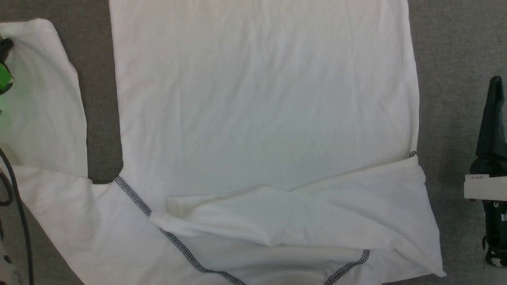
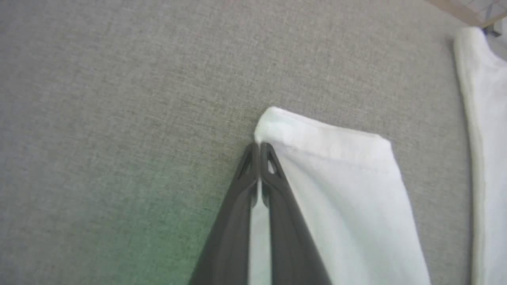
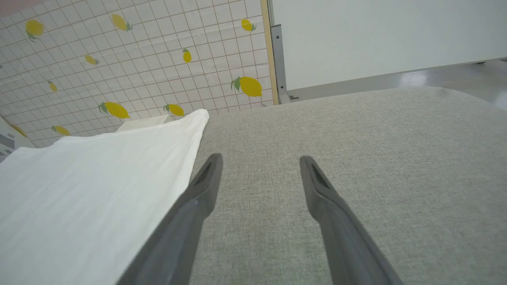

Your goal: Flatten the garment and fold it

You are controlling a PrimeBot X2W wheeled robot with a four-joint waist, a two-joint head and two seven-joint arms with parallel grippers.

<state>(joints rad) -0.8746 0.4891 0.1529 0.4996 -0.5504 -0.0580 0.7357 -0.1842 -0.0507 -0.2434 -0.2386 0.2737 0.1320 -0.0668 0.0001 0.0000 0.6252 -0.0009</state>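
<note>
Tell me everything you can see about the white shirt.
The garment is a white, thin, lightly creased shirt with dark zigzag-stitched seams, lying spread on the grey fabric surface. One sleeve is folded across the chest; the other lies out to the robot's left, its cuff corner pinched by the shut left claw.

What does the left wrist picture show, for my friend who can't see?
The dark two-fingered left tool is pinched shut on the cuff corner of a white thin-fabric shirt sleeve, which lies on a grey woven cloth surface.
</note>
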